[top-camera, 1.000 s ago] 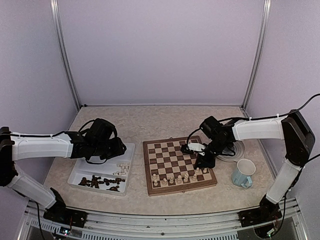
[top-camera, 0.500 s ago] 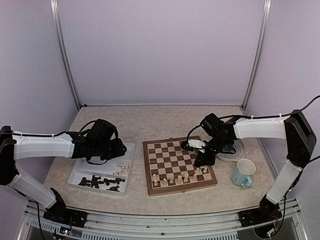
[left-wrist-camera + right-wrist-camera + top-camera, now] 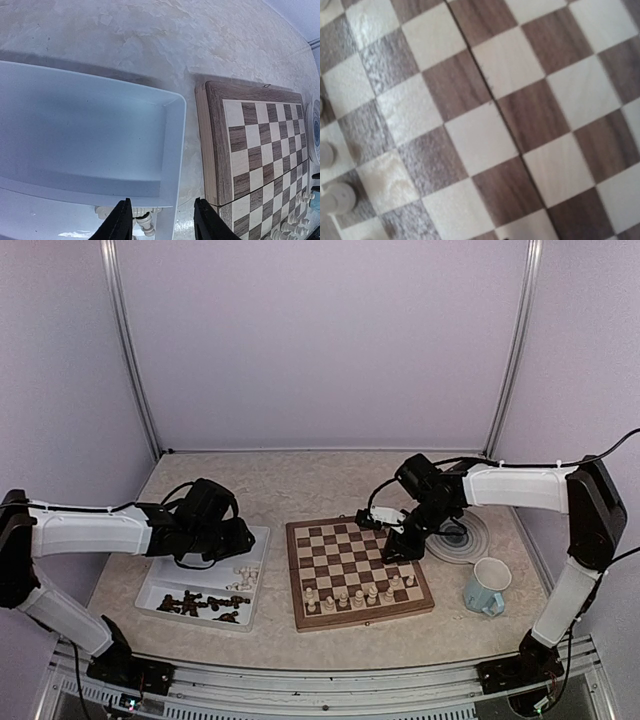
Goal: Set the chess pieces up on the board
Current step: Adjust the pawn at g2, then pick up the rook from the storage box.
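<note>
Right hand [image 3: 398, 547] over board [image 3: 330, 555], grip unreadable: best rise straight, sparing cream pieces [image 3: 350, 594]; left hand [image 3: 161, 204] spread empty above tray [image 3: 176, 150].

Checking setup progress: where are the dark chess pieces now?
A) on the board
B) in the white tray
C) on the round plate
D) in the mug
B: the dark chess pieces lie in the white tray; the board holds only cream pieces.

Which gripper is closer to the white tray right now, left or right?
Left. The left gripper hangs over the white tray, at its edge nearest the board. The right gripper is above the board's far right part, well away from the tray.
</note>
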Available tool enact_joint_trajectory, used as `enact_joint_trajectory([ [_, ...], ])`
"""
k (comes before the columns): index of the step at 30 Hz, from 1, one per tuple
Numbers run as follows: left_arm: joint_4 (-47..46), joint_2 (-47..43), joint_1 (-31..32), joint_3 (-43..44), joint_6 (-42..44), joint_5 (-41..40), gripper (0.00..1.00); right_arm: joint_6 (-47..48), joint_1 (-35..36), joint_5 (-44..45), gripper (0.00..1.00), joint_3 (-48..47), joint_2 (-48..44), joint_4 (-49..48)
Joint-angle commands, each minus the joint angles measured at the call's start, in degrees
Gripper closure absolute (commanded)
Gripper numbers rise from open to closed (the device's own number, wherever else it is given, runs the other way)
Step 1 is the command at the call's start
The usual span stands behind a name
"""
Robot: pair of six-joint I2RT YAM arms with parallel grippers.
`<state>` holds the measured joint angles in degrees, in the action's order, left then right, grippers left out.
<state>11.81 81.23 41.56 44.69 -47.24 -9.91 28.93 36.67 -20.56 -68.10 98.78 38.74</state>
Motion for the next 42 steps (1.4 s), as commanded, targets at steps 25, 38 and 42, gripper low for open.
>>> enact_joint_trajectory([
  [25,-2.61,2.93,-0.25,2.17,1.07,1.33,0.57,1.10,4.19,5.29,0.77,-0.08,4.49,5.50],
  [38,6.33,1.14,-0.24,1.23,-3.01,-5.17,0.57,-0.71,2.00,-5.10,0.75,-9.82,2.77,3.18],
  [42,8.86,-0.05,-1.21,0.58,-4.66,-4.55,0.58,-0.71,1.66,-5.50,0.75,-10.18,2.04,2.85],
])
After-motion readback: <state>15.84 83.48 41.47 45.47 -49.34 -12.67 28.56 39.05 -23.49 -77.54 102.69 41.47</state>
